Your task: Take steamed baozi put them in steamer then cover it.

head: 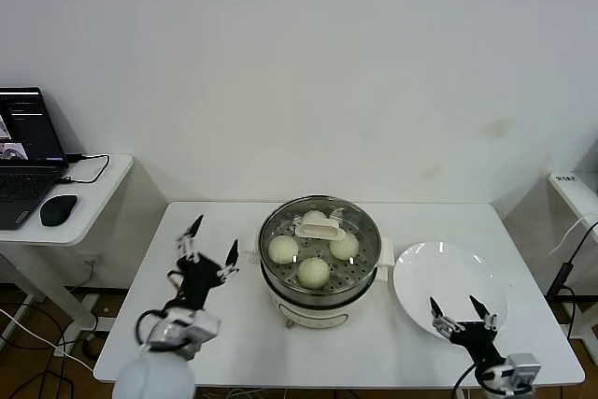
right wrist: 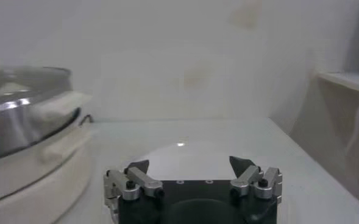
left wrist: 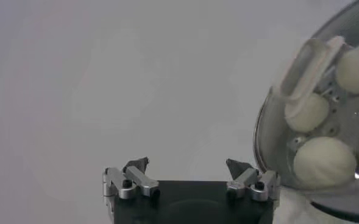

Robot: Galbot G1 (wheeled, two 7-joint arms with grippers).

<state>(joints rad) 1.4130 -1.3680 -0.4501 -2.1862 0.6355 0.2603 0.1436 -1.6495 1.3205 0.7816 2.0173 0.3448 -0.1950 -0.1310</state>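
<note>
The steamer stands mid-table, a shiny steel pot on a cream base. Several cream-white baozi lie on its perforated tray. The clear glass cover rests on top, its cream handle over the buns. My left gripper is open and empty, above the table to the left of the pot. In the left wrist view the left gripper has the baozi under the cover's handle just beside it. My right gripper is open and empty at the plate's near edge. In the right wrist view the right gripper faces the plate.
A flat white plate lies right of the steamer, also seen as the plate ahead of the right gripper. A side table at far left holds a laptop and mouse. A white shelf stands at far right.
</note>
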